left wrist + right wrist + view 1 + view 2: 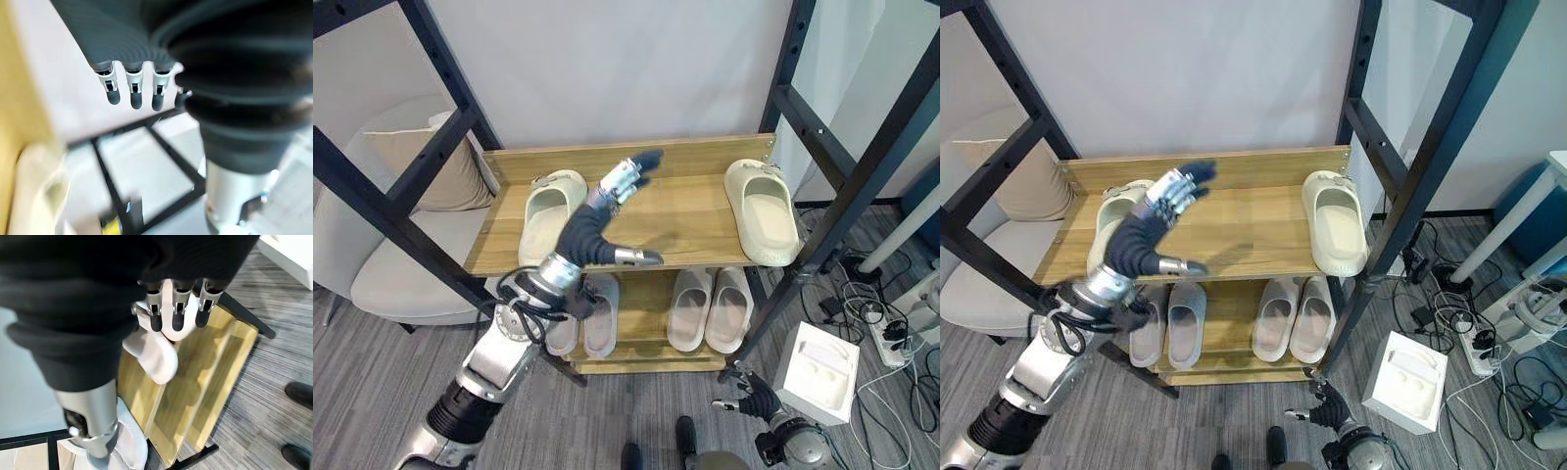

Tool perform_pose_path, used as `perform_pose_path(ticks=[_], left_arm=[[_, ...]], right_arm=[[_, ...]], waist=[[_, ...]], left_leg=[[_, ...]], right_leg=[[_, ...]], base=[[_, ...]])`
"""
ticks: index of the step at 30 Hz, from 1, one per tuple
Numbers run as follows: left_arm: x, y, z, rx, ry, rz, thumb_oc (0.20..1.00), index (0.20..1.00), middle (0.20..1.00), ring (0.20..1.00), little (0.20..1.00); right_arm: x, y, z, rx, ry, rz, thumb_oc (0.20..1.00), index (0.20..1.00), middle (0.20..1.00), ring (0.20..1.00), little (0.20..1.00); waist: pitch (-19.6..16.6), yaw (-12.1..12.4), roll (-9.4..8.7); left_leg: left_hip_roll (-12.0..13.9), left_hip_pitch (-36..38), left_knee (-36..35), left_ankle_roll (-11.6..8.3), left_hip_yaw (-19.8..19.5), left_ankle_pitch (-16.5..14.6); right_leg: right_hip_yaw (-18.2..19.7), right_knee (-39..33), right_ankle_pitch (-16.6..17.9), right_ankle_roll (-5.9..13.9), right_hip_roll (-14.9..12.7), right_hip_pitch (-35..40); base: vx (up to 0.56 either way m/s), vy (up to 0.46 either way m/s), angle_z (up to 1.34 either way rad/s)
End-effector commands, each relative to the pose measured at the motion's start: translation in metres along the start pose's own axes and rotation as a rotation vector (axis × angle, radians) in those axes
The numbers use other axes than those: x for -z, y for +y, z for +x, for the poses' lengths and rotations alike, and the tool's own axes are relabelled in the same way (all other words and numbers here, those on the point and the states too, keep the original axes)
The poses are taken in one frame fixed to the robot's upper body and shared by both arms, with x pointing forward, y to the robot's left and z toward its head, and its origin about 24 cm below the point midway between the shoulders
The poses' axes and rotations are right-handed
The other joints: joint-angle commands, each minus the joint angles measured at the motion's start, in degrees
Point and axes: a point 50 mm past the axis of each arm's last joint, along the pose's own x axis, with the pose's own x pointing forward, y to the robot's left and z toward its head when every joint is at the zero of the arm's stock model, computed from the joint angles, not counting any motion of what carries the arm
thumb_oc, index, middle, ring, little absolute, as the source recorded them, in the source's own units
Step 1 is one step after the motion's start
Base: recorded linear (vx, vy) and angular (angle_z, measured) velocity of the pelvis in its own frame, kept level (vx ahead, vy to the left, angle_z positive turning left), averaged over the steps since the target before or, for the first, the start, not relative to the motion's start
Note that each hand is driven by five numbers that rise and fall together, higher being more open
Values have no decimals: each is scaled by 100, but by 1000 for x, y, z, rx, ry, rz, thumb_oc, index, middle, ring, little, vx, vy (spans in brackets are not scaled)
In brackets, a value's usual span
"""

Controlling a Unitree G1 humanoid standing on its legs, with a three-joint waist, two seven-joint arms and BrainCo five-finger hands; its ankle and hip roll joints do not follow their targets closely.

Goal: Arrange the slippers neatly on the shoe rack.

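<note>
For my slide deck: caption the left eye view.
Open left hand above the top shelf, between two beige slippers.

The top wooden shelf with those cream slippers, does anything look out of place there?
Yes. The two cream foam slippers sit far apart on the top wooden shelf: one at its left end, the other at the right, heel at the front edge. The lower pairs lie side by side.

No text I can read, no labels, numbers or signs on anything before me, none on rack or slippers

wooden shoe rack (pixel 695 220), cream slippers (pixel 762 211) on shelves
</note>
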Motion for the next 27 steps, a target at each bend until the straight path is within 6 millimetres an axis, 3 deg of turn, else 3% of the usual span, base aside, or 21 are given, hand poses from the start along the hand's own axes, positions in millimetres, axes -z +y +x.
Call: perform_pose_path(ticks=[1,3,4,5,7,8,11,18,27], left_arm=[[2,23,16,-138,-66,341,1000,1000,1000,1000,1000],[14,35,21,-117,-34,577,1000,1000,1000,1000,1000],[26,55,26,-85,-8,873,1000,1000,1000,1000,1000],[32,62,29,-65,10,979,1000,1000,1000,1000,1000],[32,62,29,-64,8,980,1000,1000,1000,1000,1000],[42,73,29,-22,51,1134,1000,1000,1000,1000,1000],[60,95,30,78,148,1358,1000,1000,1000,1000,1000],[74,122,26,172,266,1555,1000,1000,1000,1000,1000],[80,147,19,149,387,1645,1000,1000,1000,1000,1000]], right_arm=[[-30,-7,6,44,-166,27,1000,1000,1000,1000,1000],[-32,-8,5,42,-181,8,1000,1000,1000,1000,1000],[-32,-8,3,37,-194,-7,1000,1000,1000,1000,1000],[-32,-9,2,33,-196,-15,1000,1000,1000,1000,1000],[-32,-9,2,34,-196,-14,1000,1000,1000,1000,1000],[-32,-10,0,28,-199,-28,1000,1000,1000,1000,1000],[-31,-12,-3,17,-201,-48,1000,1000,1000,1000,1000],[-30,-15,-6,13,-204,-51,1000,1000,1000,1000,1000],[-26,-12,-6,17,-193,-40,1000,1000,1000,1000,1000]], waist=[[37,-22,-19],[40,-61,7],[37,-100,37],[37,-125,53],[41,-116,47],[40,-152,60],[34,-232,80],[34,-316,65],[42,-346,42]], left_leg=[[5,297,-1,-7,-153,-921],[8,301,-1,-10,-136,-923],[10,304,-1,-21,-111,-928],[17,307,-1,-25,-93,-932],[17,308,-1,-26,-92,-931],[21,307,-1,-25,-76,-937],[36,306,-1,-22,-18,-944],[64,304,-1,-17,98,-977],[75,306,-1,-16,187,-1006]], right_leg=[[61,11,-1427,395,-369,1002],[73,23,-1421,411,-369,988],[82,40,-1410,438,-367,972],[90,47,-1408,447,-366,963],[90,49,-1409,447,-366,963],[116,43,-1395,462,-366,947],[158,59,-1389,484,-363,902],[252,85,-1388,519,-353,829],[304,77,-1396,545,-344,783]], base=[[-1,-9,7],[2,4,-4],[11,9,-6],[0,0,0],[0,0,0],[0,0,0],[8,3,-2],[23,5,-8],[26,2,-5]])
